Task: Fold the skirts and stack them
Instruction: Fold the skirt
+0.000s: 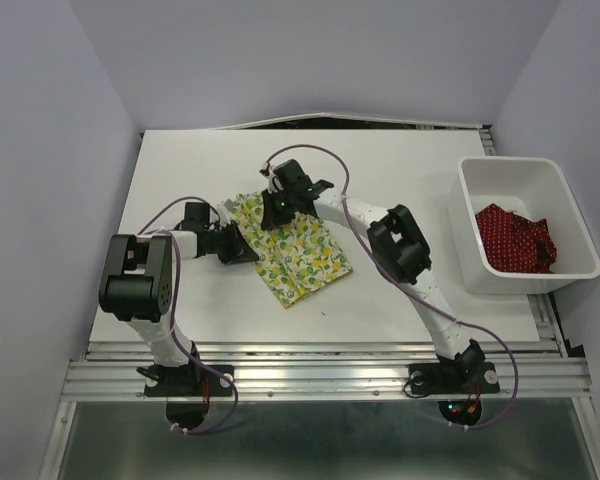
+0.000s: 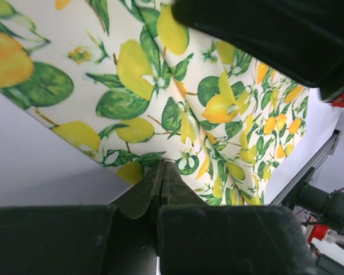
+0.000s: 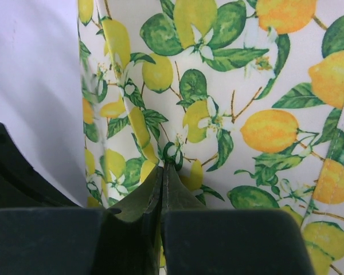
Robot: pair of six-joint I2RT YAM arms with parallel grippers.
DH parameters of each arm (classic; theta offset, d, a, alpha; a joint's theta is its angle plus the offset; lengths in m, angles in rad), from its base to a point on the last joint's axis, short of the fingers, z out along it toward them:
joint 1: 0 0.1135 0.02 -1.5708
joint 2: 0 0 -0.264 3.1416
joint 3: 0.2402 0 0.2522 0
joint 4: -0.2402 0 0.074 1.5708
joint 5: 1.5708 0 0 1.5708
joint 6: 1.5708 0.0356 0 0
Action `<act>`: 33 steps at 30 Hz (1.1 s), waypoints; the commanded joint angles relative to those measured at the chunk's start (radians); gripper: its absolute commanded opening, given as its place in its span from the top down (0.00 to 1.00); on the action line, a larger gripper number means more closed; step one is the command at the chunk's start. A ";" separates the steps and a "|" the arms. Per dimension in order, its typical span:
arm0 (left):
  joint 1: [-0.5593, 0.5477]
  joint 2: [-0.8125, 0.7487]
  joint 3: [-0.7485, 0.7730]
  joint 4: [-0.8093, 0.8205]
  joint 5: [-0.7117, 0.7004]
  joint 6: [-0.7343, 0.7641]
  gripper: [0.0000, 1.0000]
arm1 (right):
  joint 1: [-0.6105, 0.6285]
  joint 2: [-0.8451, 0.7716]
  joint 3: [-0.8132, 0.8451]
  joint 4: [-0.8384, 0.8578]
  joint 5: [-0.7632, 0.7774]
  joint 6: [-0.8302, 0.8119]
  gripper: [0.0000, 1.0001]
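Above the table, the fixed camera looks down on a white surface with two black and white arms rising from its near edge. The lemon skirt, white with yellow lemons and green leaves, lies in a folded, roughly rectangular shape near the middle. The left gripper meets the skirt's left edge, and the right gripper sits over its far end. Well apart, at the right side of the table, a white plastic bin holds the red skirt, crumpled in a heap inside it.

From the left wrist camera, the left gripper has its two dark fingers pressed together with no gap. Their tips meet right at the edge of the lemon skirt, pinching it where cloth gives way to bare table. The cloth wrinkles into ridges further along. A black part of the right arm fills the upper right corner.

From the right wrist camera, the right gripper is likewise closed tight, its fingertips nipping the lemon skirt, which puckers slightly at that spot. A fold of the cloth runs down the left side of the print, with plain table beside it.
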 commanded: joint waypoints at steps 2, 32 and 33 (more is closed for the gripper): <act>-0.007 0.072 0.044 0.022 -0.007 0.002 1.00 | -0.013 -0.082 -0.041 0.086 -0.085 0.092 0.99; -0.008 0.049 0.044 -0.010 -0.061 0.009 1.00 | -0.013 -0.002 -0.182 0.428 -0.193 0.724 0.99; -0.008 0.049 0.044 -0.010 -0.064 0.011 1.00 | -0.013 0.001 -0.194 0.445 -0.197 0.743 0.99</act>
